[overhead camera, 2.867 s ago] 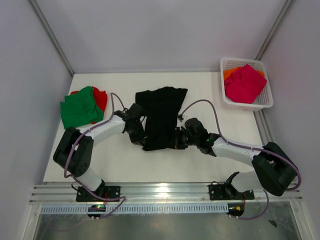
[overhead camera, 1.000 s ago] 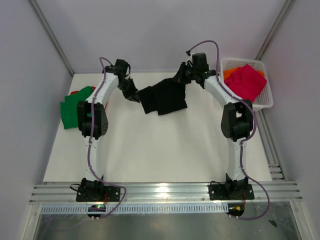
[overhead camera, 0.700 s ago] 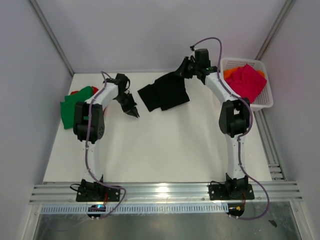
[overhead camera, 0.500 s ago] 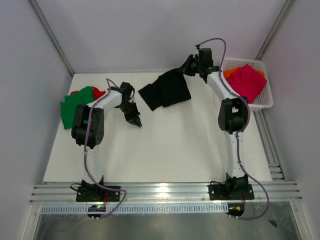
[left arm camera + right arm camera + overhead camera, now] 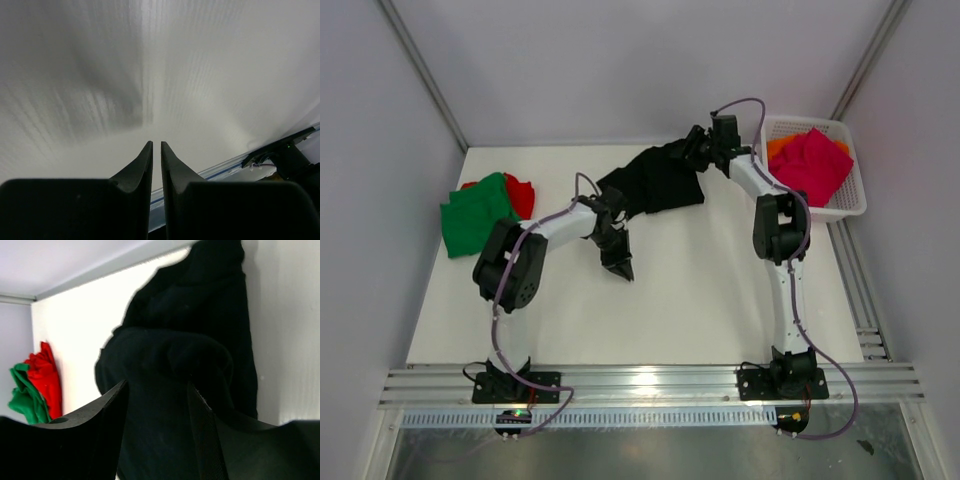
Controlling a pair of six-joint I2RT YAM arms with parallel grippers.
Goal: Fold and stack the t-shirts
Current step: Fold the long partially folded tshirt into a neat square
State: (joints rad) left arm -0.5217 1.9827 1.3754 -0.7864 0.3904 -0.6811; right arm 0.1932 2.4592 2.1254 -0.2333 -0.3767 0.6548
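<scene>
The black t-shirt (image 5: 655, 186) lies in a loose, partly folded heap at the back middle of the table. My right gripper (image 5: 691, 153) hovers at its far right corner. In the right wrist view this gripper (image 5: 156, 392) is open, with the black cloth (image 5: 185, 340) lying under and beyond the jaws. My left gripper (image 5: 622, 266) points down at bare table in front of the shirt's left end. Its fingers (image 5: 156, 146) are shut to a thin slit with nothing between them. Green (image 5: 475, 215) and red (image 5: 522, 195) t-shirts are stacked at the far left. Magenta-pink (image 5: 810, 165) and orange (image 5: 781, 146) t-shirts fill the basket.
The white lattice basket (image 5: 817, 211) stands at the back right corner against the wall. Grey walls enclose the table on three sides. A metal rail (image 5: 650, 385) runs along the near edge by the arm bases.
My right gripper has opened and let go of the black shirt, which has settled on the table. My left arm swung from the back left towards the table's middle, away from the shirt.
</scene>
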